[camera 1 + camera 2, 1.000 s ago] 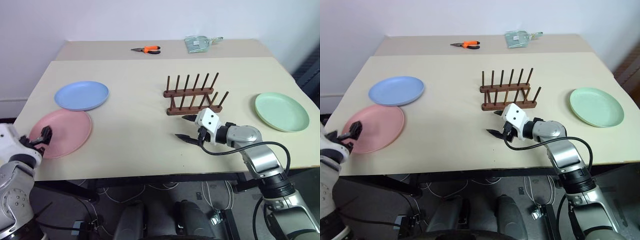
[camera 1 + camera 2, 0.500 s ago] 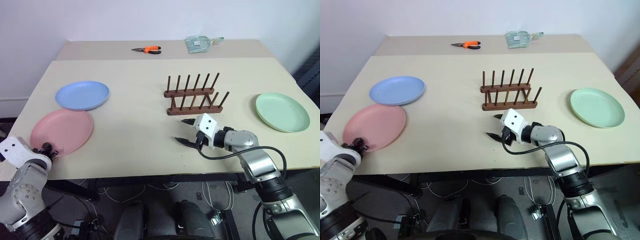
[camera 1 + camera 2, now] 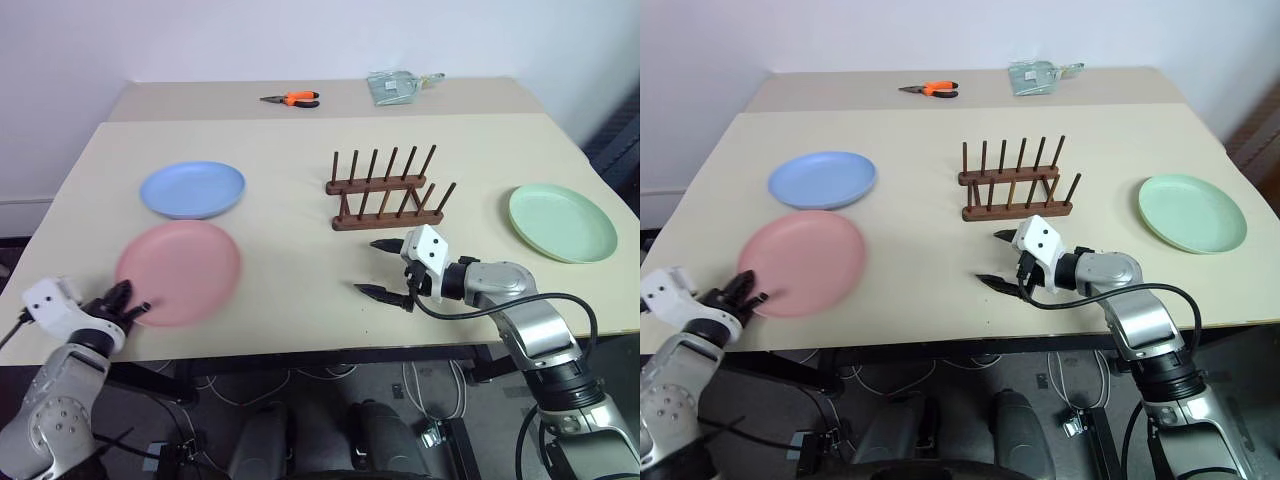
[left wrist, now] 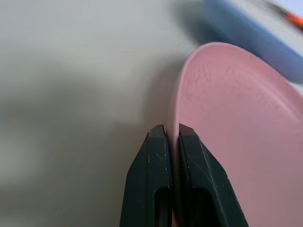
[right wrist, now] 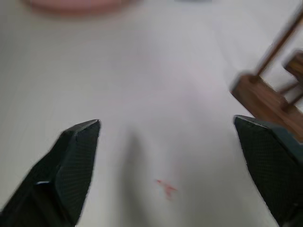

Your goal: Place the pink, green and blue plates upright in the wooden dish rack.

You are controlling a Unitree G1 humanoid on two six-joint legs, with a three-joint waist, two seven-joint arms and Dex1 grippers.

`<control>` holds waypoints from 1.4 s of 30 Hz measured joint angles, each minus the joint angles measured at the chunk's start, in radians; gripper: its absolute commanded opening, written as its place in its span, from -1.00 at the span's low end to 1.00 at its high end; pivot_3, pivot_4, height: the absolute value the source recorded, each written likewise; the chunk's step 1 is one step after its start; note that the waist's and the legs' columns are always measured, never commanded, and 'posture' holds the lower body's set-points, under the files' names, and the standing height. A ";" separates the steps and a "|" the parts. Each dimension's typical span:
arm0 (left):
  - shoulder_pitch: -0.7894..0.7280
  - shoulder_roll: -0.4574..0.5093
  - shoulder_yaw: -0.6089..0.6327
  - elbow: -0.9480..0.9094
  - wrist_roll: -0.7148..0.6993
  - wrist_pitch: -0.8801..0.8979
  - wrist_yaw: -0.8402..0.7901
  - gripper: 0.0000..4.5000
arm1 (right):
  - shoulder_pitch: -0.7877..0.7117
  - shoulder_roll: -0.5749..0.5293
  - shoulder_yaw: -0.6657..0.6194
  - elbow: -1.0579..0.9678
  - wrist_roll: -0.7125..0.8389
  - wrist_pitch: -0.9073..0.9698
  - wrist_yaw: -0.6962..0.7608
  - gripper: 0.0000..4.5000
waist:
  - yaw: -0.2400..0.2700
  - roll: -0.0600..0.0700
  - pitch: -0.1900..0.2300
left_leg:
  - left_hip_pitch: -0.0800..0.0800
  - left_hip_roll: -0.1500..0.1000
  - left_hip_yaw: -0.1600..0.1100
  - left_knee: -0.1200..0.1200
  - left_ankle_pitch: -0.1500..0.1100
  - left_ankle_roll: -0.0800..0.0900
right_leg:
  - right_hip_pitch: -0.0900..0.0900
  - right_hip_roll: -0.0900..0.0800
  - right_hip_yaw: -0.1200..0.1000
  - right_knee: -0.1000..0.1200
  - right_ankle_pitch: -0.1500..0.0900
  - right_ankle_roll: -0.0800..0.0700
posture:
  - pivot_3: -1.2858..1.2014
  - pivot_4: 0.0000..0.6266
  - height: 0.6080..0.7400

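**Gripping the pink plate at the near left edge**

Clamped on the near rim of the pink plate (image 3: 178, 272), the left pincer (image 3: 126, 303) held it at the near left of the beige worktop (image 3: 290, 210), its two black fingers (image 4: 150, 184) pressed together with the rim between them. The blue plate (image 3: 192, 189) lay flat just beyond the pink one, farther back on the left. The wooden dish rack (image 3: 387, 190) stood near the middle of the worktop, its pegs upright and holding no plates. The right pincer (image 3: 385, 268) hovered just on the near side of the rack, its fingers spread wide and holding nothing. The green plate (image 3: 563, 222) lay flat at the right side, well apart from the rack. Orange-handled pliers (image 3: 292, 98) rested at the far edge.
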 measured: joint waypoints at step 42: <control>-0.492 0.194 -0.158 0.120 -0.046 -0.212 0.271 0.34 | -0.321 0.123 0.056 0.085 -0.348 -0.490 -0.292 -1.00 | 0.003 -0.005 0.003 | -0.001 0.000 -0.001 0.001 0.005 -0.001 | 0.001 0.003 -0.006 0.001 0.003 0.005 | 0.03 -0.52 1.00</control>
